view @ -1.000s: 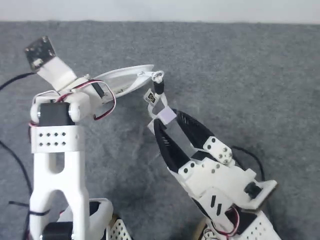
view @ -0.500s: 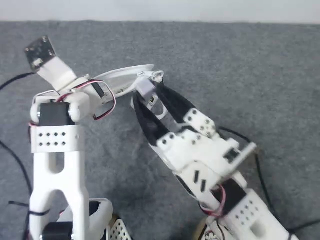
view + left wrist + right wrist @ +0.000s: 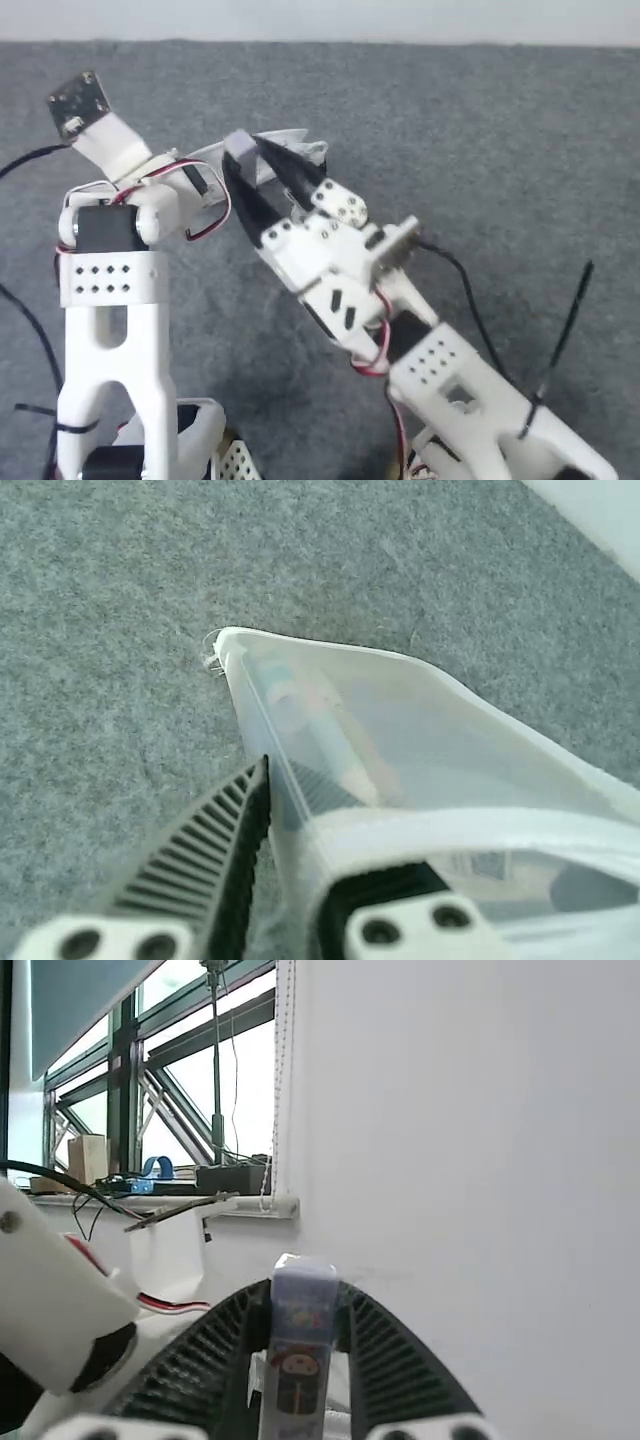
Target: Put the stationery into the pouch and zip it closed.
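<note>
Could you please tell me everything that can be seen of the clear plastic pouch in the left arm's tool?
The clear plastic pouch has a white zip strip along one edge, ending in a small ring pull at a corner. The left tool pinches it near that edge, holding it over the grey felt surface. A pale pen-like stick shows through its wall. The right tool, gripping a small pale printed block, sits at its rim in the high view; contact cannot be told.
</note>
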You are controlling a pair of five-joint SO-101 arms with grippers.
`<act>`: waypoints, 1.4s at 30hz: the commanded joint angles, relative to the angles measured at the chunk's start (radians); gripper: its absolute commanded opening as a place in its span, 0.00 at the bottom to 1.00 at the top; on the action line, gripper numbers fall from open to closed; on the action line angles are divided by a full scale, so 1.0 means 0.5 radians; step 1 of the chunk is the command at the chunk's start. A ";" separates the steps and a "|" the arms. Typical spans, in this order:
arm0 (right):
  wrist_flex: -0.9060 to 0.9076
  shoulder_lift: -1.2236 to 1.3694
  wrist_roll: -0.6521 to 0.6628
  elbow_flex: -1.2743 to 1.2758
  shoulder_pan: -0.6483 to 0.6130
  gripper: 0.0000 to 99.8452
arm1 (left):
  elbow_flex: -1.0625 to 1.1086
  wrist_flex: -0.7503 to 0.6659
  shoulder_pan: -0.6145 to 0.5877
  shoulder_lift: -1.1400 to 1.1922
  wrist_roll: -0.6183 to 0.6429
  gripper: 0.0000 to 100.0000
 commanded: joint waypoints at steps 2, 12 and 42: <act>-0.054 0.201 0.031 -0.307 0.109 0.01 | -0.011 -0.068 0.006 -0.071 -0.015 0.01; -0.060 0.578 0.028 -0.356 0.183 0.01 | -0.011 -0.068 0.006 -0.071 -0.015 0.01; -0.560 0.784 0.914 0.377 0.087 0.19 | -0.011 -0.064 0.006 -0.071 -0.015 0.01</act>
